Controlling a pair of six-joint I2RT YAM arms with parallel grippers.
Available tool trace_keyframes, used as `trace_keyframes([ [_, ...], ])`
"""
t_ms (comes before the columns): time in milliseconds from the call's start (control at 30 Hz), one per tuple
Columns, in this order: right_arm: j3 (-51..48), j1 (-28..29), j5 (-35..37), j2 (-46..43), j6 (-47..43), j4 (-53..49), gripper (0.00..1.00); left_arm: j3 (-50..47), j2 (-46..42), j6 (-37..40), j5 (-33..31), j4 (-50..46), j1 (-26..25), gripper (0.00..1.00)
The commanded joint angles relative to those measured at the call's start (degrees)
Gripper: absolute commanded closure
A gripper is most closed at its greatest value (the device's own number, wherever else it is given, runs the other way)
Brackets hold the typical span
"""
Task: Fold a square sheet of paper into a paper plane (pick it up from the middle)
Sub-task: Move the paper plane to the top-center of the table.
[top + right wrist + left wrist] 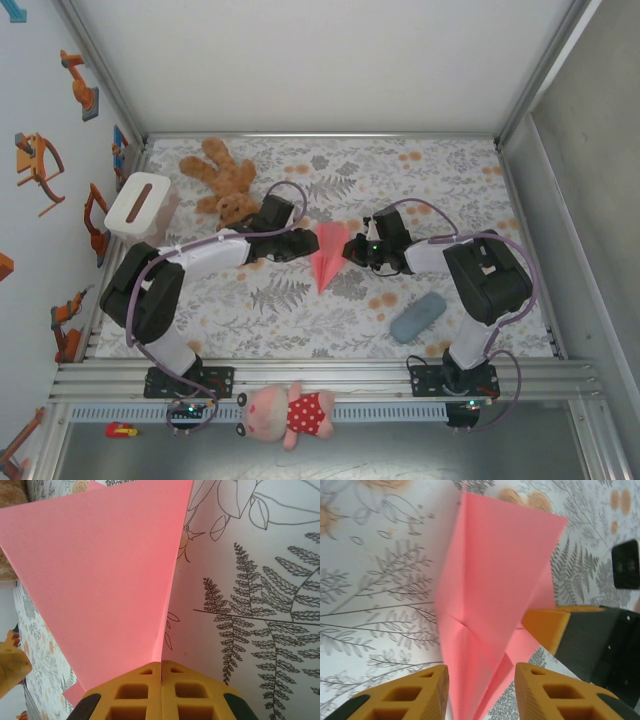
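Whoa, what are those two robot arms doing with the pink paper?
They are folding a paper plane in the middle of the flowery table. The right end effector is shut on the paper, pinching one edge. The left end effector has its jaws apart, one finger on each side of the paper, not squeezing it. The paper is already a pointed dart. A teddy bear and a grey-blue pouch lie nearby, untouched.

A leaf-patterned tablecloth (440,190) lies between white walls (300,60), the left one bearing orange robot stickers (40,165).
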Motion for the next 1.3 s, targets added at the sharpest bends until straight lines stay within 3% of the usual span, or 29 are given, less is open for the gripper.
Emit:
trace_keyframes([
  [0, 0.6, -0.3, -0.7, 0.8, 0.2, 1.0, 1.00, 1.0, 1.1, 2.0, -0.9, -1.7, -2.0, 0.59],
  [500, 0.6, -0.3, -0.7, 1.0, 0.4, 0.9, 1.00, 7.5, 8.2, 3.7, -2.1, -6.4, -5.8, 0.57],
  [800, 0.7, -0.3, -0.7, 1.2, 0.5, 0.8, 1.00, 12.6, 11.8, 6.2, -10.3, -14.9, -9.0, 0.57],
  [1267, 0.4, -0.4, -1.3, 1.0, 1.4, 2.1, 1.00, 17.3, 16.2, 6.9, -14.8, -18.7, -11.4, 0.70],
])
